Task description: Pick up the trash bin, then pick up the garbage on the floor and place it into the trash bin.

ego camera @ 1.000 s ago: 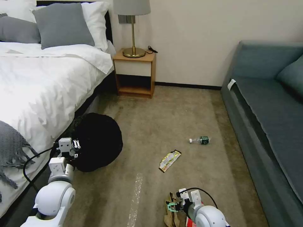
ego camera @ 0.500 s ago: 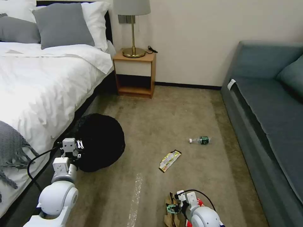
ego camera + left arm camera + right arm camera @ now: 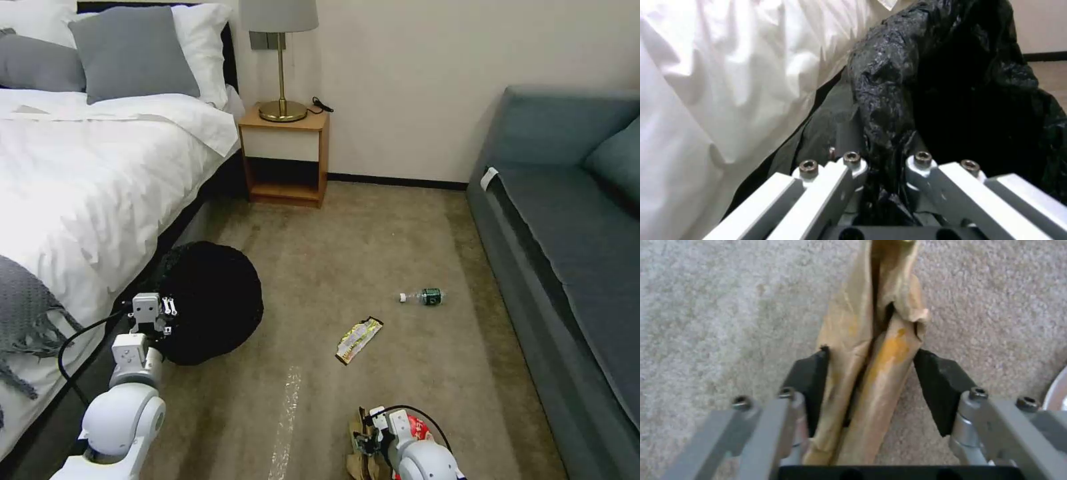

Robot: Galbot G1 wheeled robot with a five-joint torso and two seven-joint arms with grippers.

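Trash bin (image 3: 210,300): it is by the bed (image 3: 80,180), up off the carpet (image 3: 373,247), all wrapped in its black bag (image 3: 889,83); my left gripper (image 3: 884,163) has pinched the bag at the rim, so I judge the bin is held
Paper bag (image 3: 871,350): brown and crumpled, it lies on the carpet close in front of me; my right gripper (image 3: 871,380) is down over it, one black pad (image 3: 811,380) touching one side, the other pad just beside the far side; not squeezed shut yet
How I would do it well: I would close slowly on the middle fold; too fast and the paper may slip out; I would keep the bin steady and its mouth up
Other trash: a yellow wrapper (image 3: 359,339) and a small bottle (image 3: 423,296) lie farther off, well apart; a red packet (image 3: 419,428) is by my right arm
Writing: the bottle has a green label; I cannot read any words
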